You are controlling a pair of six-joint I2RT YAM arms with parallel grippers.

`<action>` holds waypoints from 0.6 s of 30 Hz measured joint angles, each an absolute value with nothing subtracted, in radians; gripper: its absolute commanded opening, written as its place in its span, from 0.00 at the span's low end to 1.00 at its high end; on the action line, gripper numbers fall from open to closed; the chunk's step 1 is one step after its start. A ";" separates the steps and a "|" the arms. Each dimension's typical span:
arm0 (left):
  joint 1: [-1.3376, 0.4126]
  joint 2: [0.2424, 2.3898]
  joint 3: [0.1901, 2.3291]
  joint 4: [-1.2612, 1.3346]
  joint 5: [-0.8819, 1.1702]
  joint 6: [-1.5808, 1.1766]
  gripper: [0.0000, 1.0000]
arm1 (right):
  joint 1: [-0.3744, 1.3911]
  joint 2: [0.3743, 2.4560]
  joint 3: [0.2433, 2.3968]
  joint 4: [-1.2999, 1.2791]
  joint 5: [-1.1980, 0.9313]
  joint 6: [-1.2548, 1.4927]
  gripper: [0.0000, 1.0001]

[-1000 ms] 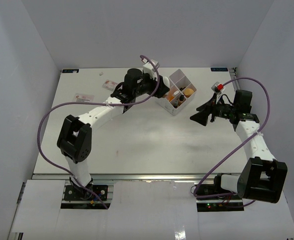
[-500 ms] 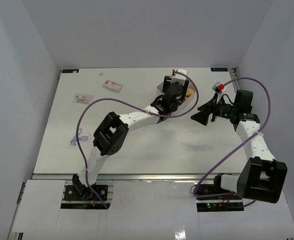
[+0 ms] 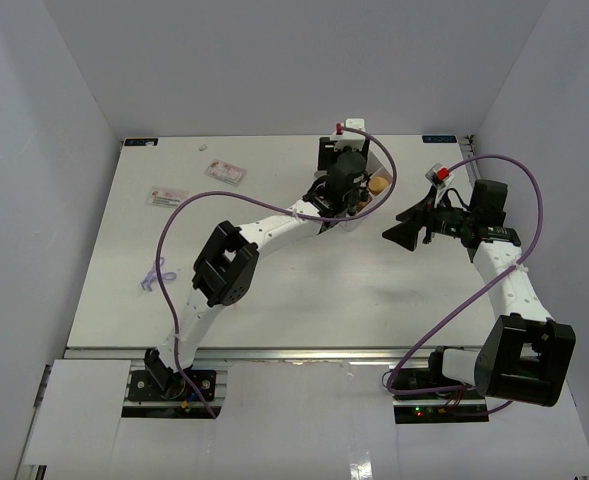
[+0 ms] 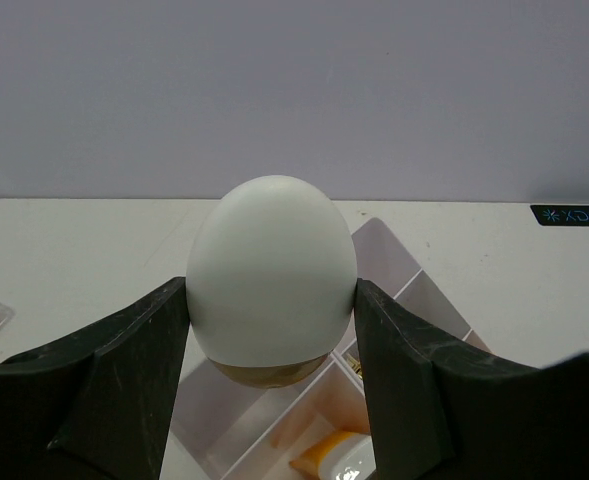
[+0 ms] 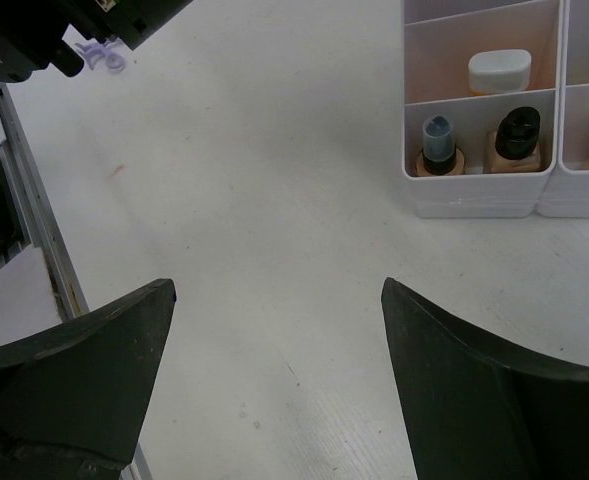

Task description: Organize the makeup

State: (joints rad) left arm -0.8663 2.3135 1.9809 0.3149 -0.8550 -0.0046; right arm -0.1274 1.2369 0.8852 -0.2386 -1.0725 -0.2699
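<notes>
From above: left gripper (image 3: 351,190) reaching out over the white box (image 3: 380,198) and hiding most of it, with just a tan sponge (image 3: 378,186) showing in the corner compartment towards the right arm; right gripper (image 3: 399,228) well above the table (image 3: 304,290) just beside the box, spread wide, carrying nothing. No telling from up here what sits in the left jaws. From the left wrist: clamped on a white egg (image 4: 272,265), one finger (image 4: 124,380) pressed to each flank, the egg upright with its narrower end up and its long axis running across the fingers. Below and slightly ahead, the open compartments of the box, an orange tube (image 4: 324,458) with a white cap lying in the nearest one; egg held above the dividers and touching none, with no way of telling the compartment squarely beneath. From the right wrist: jaws well apart over bare table, nothing between them; box off at the far right of the view, with the orange tube in one compartment, a black-capped bottle (image 5: 517,133) beside a grey-capped bottle (image 5: 436,145) in the next, and an edge of the tan sponge in a third. Judging by all this, a straight drop next: calls for centring the egg over a free compartment, not a divider, before letting go. Left arm plainly the one in place; right arm near enough only to steady the box.
</notes>
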 measured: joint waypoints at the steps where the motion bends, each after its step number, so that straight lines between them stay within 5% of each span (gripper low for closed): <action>1: -0.866 2.319 1.990 0.311 -0.856 -0.009 0.00 | -0.130 1.237 0.885 -0.238 -1.073 -0.270 0.90; 18: -0.868 2.352 2.011 0.189 -0.835 -0.145 0.00 | -0.155 1.237 0.885 -0.238 -1.082 -0.270 0.90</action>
